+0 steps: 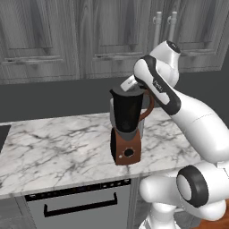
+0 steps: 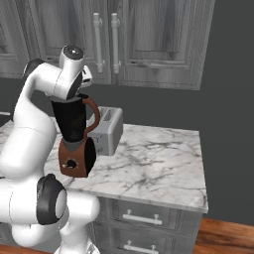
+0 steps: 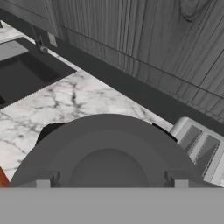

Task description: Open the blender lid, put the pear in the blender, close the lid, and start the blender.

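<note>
On the marble counter (image 1: 53,147) stands the blender (image 1: 127,127), its dark jar upright on the reddish-brown base, a toaster (image 2: 106,130) just behind it. Seen from the hand, the blender lid (image 3: 107,153) sits right below the gripper (image 3: 109,183), apparently on the jar's top. Its two finger tips stand wide apart, one at each side of the raised knob, clasping nothing. That lid looks light, rigid and smooth; the central knob seems the place to pinch it.
</note>
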Controlling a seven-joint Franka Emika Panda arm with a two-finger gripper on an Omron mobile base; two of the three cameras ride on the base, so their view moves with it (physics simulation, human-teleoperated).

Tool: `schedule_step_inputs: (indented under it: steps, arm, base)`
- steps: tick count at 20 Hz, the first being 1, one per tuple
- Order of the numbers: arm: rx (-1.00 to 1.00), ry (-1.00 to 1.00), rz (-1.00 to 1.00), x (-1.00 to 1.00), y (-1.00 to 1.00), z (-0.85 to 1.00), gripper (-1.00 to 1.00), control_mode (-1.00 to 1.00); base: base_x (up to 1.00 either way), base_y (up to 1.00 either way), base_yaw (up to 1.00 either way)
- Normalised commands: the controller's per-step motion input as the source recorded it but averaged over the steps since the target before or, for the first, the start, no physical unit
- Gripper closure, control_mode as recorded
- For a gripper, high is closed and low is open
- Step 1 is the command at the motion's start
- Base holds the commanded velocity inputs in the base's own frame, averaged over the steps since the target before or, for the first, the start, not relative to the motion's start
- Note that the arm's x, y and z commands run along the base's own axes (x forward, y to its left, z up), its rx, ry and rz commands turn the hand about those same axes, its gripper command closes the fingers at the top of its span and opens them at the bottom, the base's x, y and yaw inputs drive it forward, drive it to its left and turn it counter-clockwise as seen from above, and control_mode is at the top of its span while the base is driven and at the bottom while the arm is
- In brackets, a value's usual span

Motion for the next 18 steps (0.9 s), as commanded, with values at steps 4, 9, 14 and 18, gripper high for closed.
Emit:
schedule_step_inputs:
  steps: [4,9,14,18]
  arm:
    - [0.0,0.0,0.0,0.0,0.0,0.0,-1.0,-1.0]
    - [0.0,0.0,0.0,-0.15,0.0,0.2,-1.0,-1.0]
    - [0.0,-0.01,0.0,-0.34,0.0,0.15,-1.0,-1.0]
    - [0.0,-0.01,0.0,-0.54,0.0,0.0,-1.0,-1.0]
  base:
    - [0.0,0.0,0.0]
    - [0.0,0.0,0.0]
    - [0.0,0.0,0.0]
    - [0.0,0.0,0.0]
